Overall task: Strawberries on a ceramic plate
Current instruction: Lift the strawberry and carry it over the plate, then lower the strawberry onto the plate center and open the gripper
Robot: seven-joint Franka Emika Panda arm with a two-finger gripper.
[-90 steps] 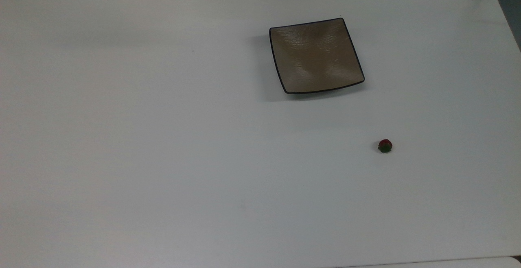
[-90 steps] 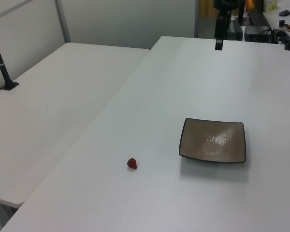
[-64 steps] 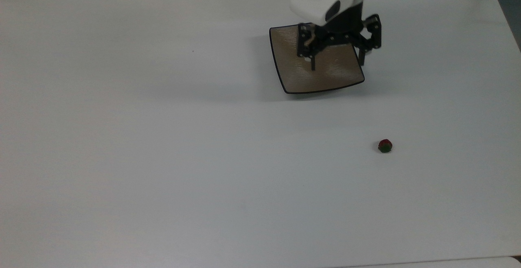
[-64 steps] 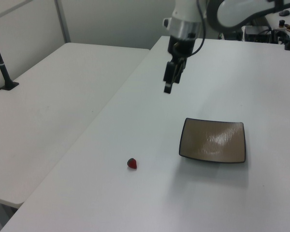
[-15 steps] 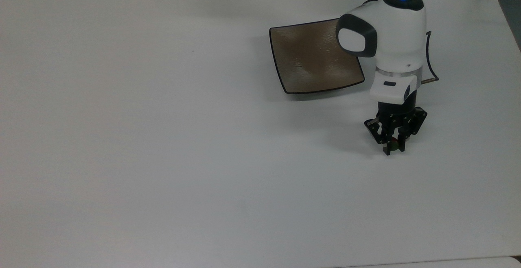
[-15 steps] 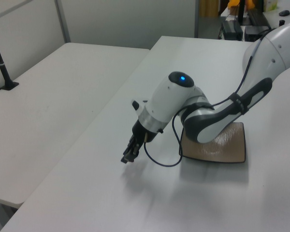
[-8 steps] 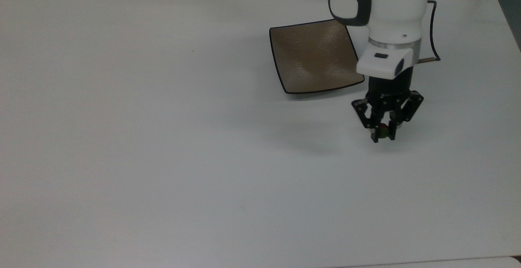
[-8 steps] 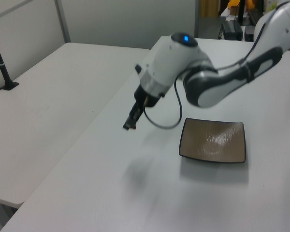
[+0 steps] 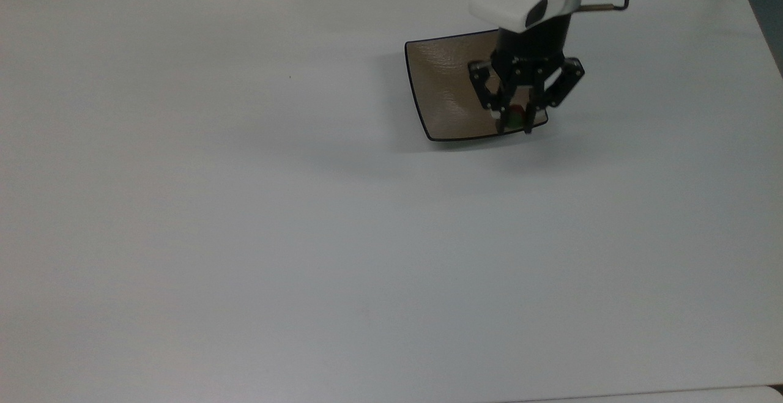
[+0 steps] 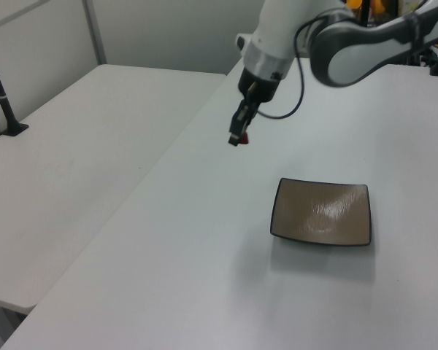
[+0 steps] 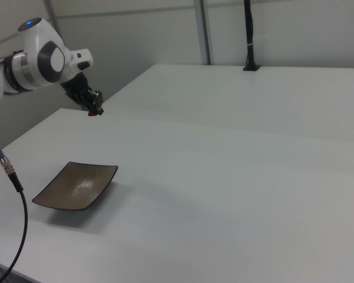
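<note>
Gripper point(image 9: 514, 123) is clamped on the berry point(image 9: 517, 112), fingers pointing down, red showing between the tips in the top view. Same red speck sits at the fingertips in the left view point(image 10: 245, 135) and the right view point(image 11: 94, 111).

Berry is airborne, carried high. Left and right views put the gripper well above the tabletop point(image 9: 244, 207), with clear air under it. Height looks like transit clearance, enough that the upturned plate rim gets cleared with margin.

Plate point(image 9: 443, 85) lies flat on the tabletop, unloaded, glossy brown face up. In the top view the gripper overlaps the plate's lower right corner, so the berry is roughly over that corner, not the middle. Side views suggest the gripper is offset from the plate too point(image 10: 322, 211) point(image 11: 76, 186), though the height makes exact alignment hard to call.

My read: mid-carry, pick done, place not done. Next move wants a shift toward plate centre, then a descent before letting go. Dropping from this height risks the round berry bouncing or rolling off the glossy face. Corner release is worse, since the upturned corner could kick it out.
</note>
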